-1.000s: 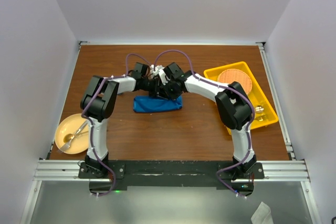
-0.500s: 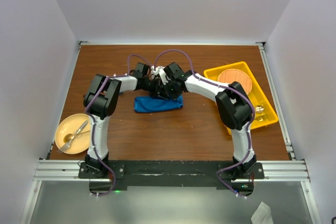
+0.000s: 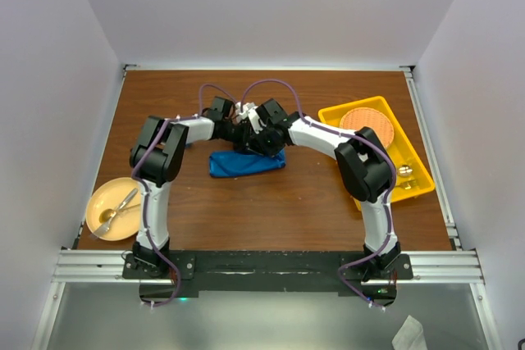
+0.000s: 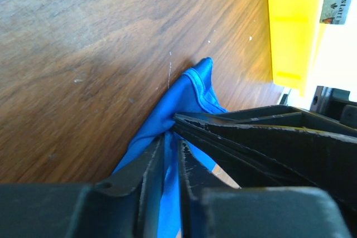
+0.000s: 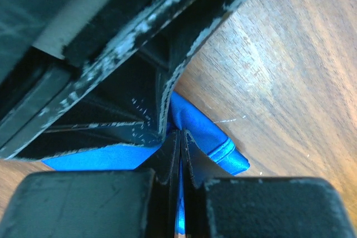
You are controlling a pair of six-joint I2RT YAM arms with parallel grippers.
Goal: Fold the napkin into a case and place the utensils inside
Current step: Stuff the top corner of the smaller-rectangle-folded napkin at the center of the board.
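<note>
The napkin (image 3: 246,164) lies mid-table, folded into a narrow blue case. Both grippers meet over its far edge. In the left wrist view a hemmed corner of the napkin (image 4: 192,90) rises off the wood. My left gripper (image 4: 170,140) has its fingers slightly apart, with a strip of the cloth running between them. My right gripper (image 5: 179,133) is shut on the napkin (image 5: 215,137), with only a thin blue line showing between its fingers. From above, the left gripper (image 3: 243,135) and the right gripper (image 3: 256,142) overlap. The utensils are in view from above.
A yellow tray (image 3: 414,188) stands at the right with an orange plate (image 3: 367,125) in it; its wall (image 4: 293,20) also shows in the left wrist view. A pale yellow plate (image 3: 97,202) at the near left holds a gold spoon and fork (image 3: 119,206).
My left gripper's fingers have parted a little around the cloth. The left elbow has shifted slightly. The right gripper stays shut, and the napkin packet has not moved.
</note>
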